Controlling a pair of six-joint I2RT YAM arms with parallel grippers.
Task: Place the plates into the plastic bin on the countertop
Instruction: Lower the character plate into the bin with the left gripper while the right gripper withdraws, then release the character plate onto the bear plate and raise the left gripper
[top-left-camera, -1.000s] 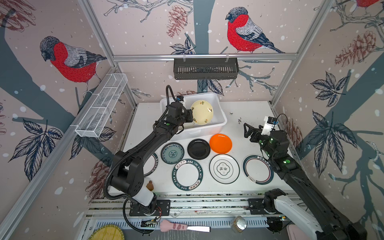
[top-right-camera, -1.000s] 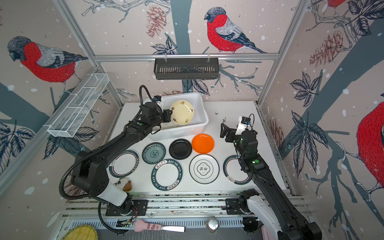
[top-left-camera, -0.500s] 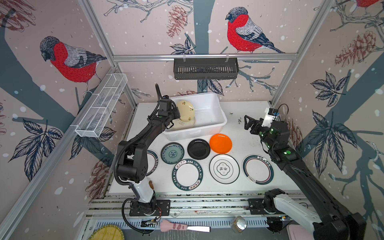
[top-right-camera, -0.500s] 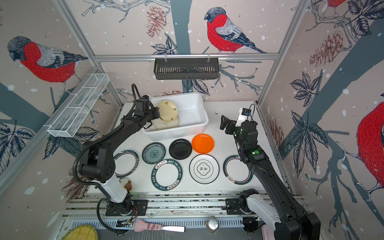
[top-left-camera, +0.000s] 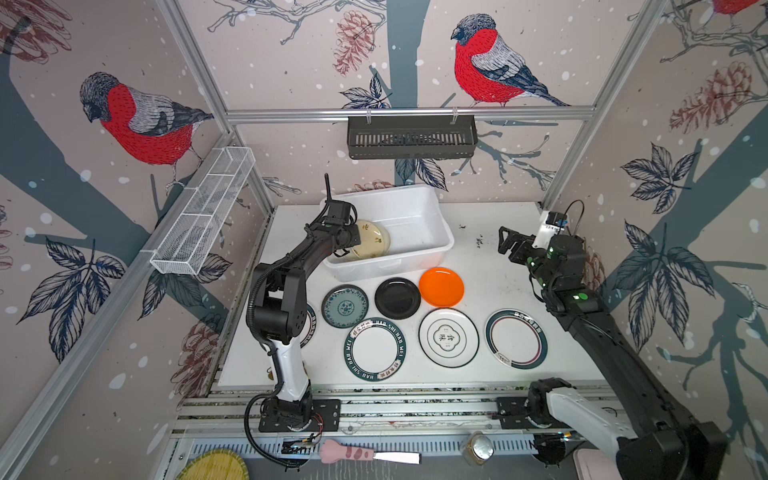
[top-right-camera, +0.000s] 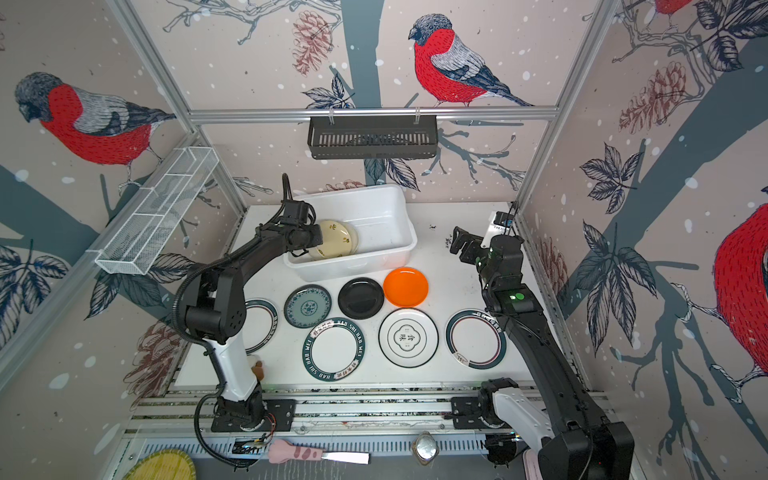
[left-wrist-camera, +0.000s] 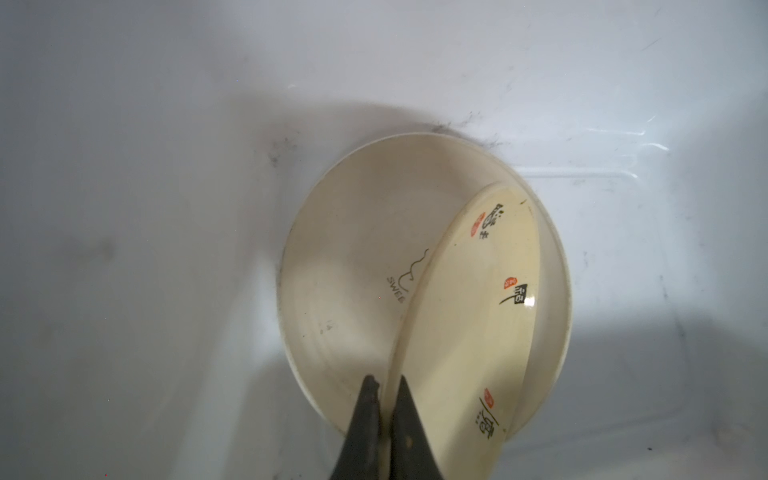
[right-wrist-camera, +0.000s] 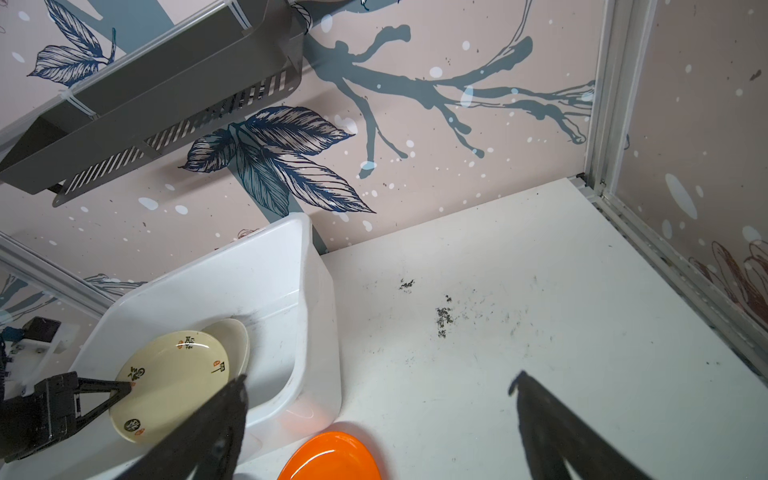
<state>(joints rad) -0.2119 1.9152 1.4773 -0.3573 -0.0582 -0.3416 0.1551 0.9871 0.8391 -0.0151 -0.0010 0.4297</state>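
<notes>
On the left wall hangs a white wire mesh rack (top-left-camera: 203, 212), well apart from everything on the countertop (top-left-camera: 490, 282). Next comes the left arm, reaching over the near left corner of the plastic bin (top-left-camera: 386, 266), which sits at the back of the countertop, left of centre. The left gripper (left-wrist-camera: 384, 384) is inside the bin, its jaws pinched together on the rim of a cream plate (left-wrist-camera: 469, 316) with small red and black marks on its face. That plate is tilted steeply and hangs over a second cream plate (left-wrist-camera: 345, 270), which lies flat on the bin floor with a printed logo facing up. Whether the two plates touch cannot be told.

In front of the bin the other plates lie flat on the countertop. A dark-rimmed white plate (top-left-camera: 311, 326) is mostly hidden behind the left arm. Beside it come a teal patterned plate (top-left-camera: 345, 306), a glossy black plate (top-left-camera: 397, 298) and an orange plate (top-left-camera: 441, 286), the orange one just beside the bin's front right corner. Nearer the front edge lie a white plate with a lettered teal rim (top-left-camera: 375, 348), a white plate with a centre emblem (top-left-camera: 448, 338) and a white plate with a dark ring (top-left-camera: 516, 338).

Farthest right, the right gripper (right-wrist-camera: 378, 384) hovers above bare, speckled countertop with its jaws spread wide apart, holding nothing.
</notes>
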